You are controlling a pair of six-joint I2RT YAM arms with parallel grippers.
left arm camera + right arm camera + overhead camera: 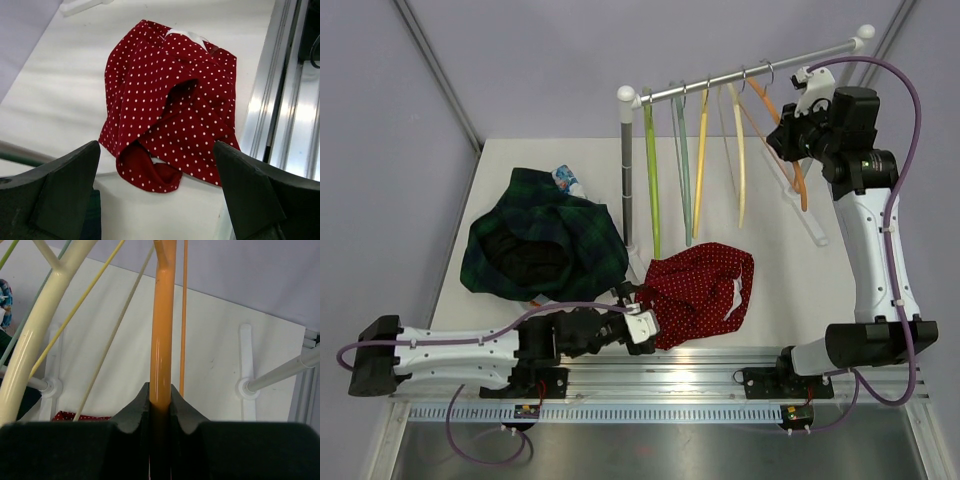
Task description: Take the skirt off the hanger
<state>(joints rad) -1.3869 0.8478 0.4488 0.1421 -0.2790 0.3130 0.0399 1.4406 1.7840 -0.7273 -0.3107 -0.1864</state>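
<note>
The skirt (705,290), dark red with white dots, lies crumpled on the white table near the front edge, off any hanger; the left wrist view shows the skirt (170,100) just ahead of my fingers. My left gripper (645,325) is moving well above its near-left edge, open wide with nothing between the jaws (156,150). The orange hanger (800,185) hangs bare at the right end of the rail (750,75). My right gripper (782,140) is shut on its upper arm, and the orange hanger (162,330) runs straight between the right gripper's (161,390) closed pads.
A dark green plaid garment (545,245) lies heaped at the left of the table. Green (650,180), yellow (700,160) and cream (740,160) hangers hang bare on the rail. The rack's grey post (628,170) stands mid-table. A metal track (650,385) runs along the near edge.
</note>
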